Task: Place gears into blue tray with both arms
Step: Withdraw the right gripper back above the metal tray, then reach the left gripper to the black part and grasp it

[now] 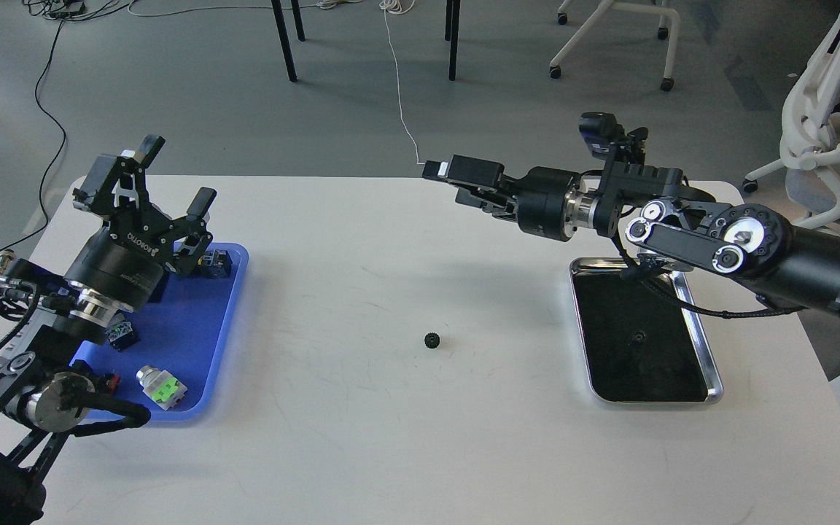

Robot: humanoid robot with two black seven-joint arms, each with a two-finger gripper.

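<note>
White matte table (391, 437), rounded corners, on grey floor (194, 87); chair legs beyond. Centre bare save one small black toothed gear (432, 340). Blue tray (208, 328), left edge, holds push-buttons. Steel tray (704, 350), right, glossy dark floor. Left gripper (176, 175) spread wide, empty; right gripper (438, 173), open or shut cannot be told.

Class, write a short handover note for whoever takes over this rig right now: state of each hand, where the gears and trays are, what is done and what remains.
Left hand: open, empty, raised over the far end of the blue tray.
Right hand: held above the table's far side, holding nothing visible; open or shut cannot be told.
One gear lies on the bare table between the trays. Another gear sits in the steel tray.
The blue tray holds push-buttons but no visible gear.
Done: nothing visible yet. Left: move both gears into the blue tray.
</note>
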